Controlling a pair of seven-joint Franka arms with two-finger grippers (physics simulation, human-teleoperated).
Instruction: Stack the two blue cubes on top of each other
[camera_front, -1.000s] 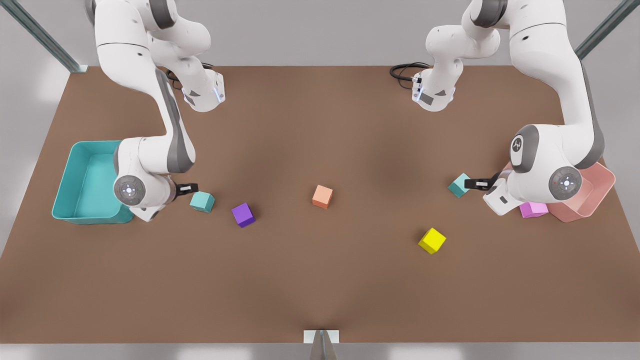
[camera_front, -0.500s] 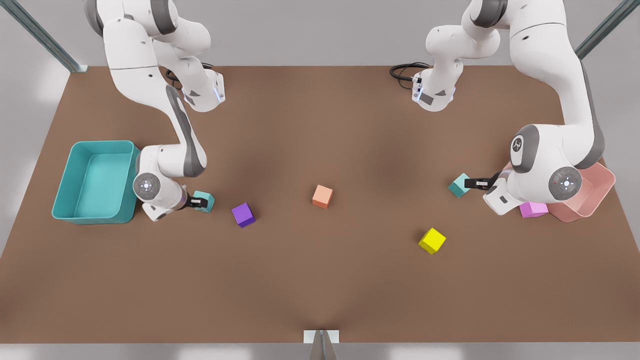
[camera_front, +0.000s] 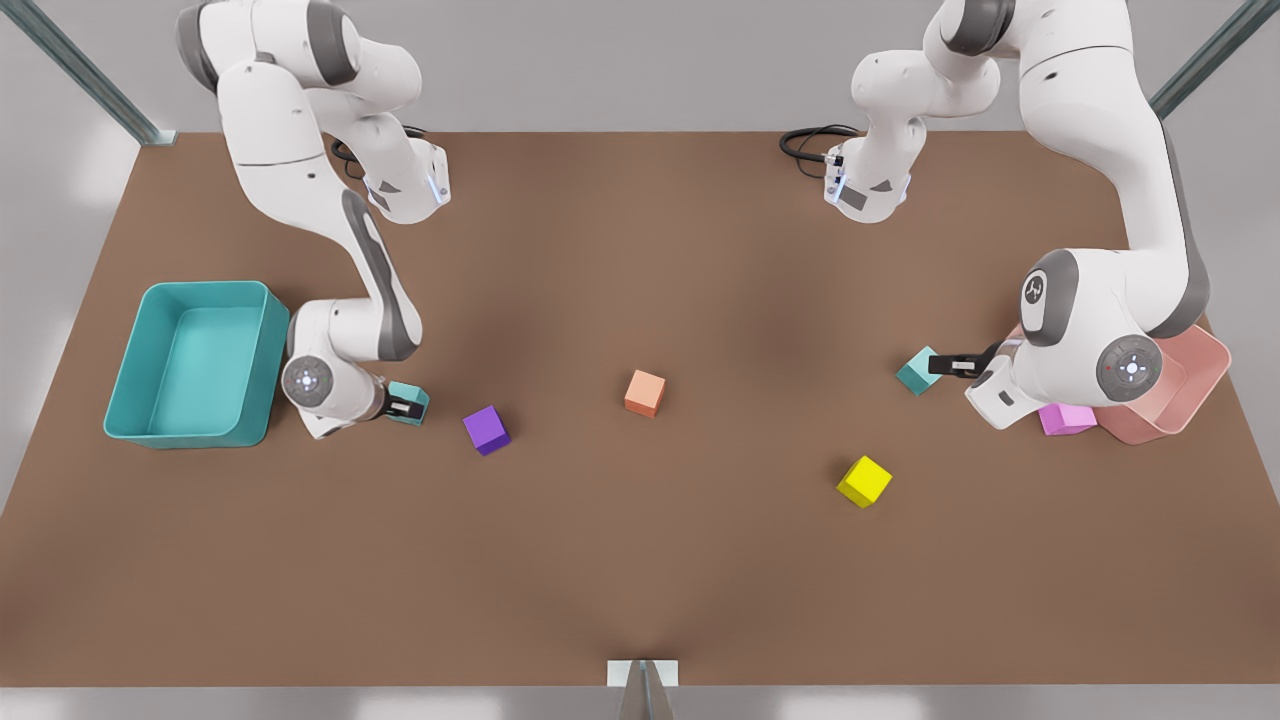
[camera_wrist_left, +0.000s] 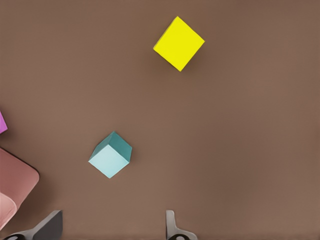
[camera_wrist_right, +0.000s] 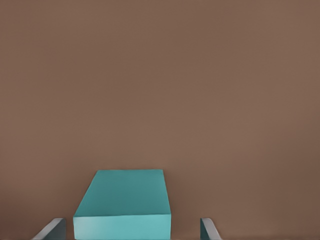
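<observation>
One blue cube lies near the teal bin at the front view's left. My right gripper is low around it, open, and the cube sits between the two fingertips with a gap on each side. The other blue cube lies on the table at the front view's right. My left gripper hovers beside it, open and empty. In the left wrist view this cube lies just ahead of the spread fingertips.
A teal bin stands at the front view's left and a pink bin at its right, with a pink cube beside it. A purple cube, an orange cube and a yellow cube lie between.
My right gripper has moved toward the front view's right and come down around the blue cube near the teal bin. The left arm has hardly moved.
</observation>
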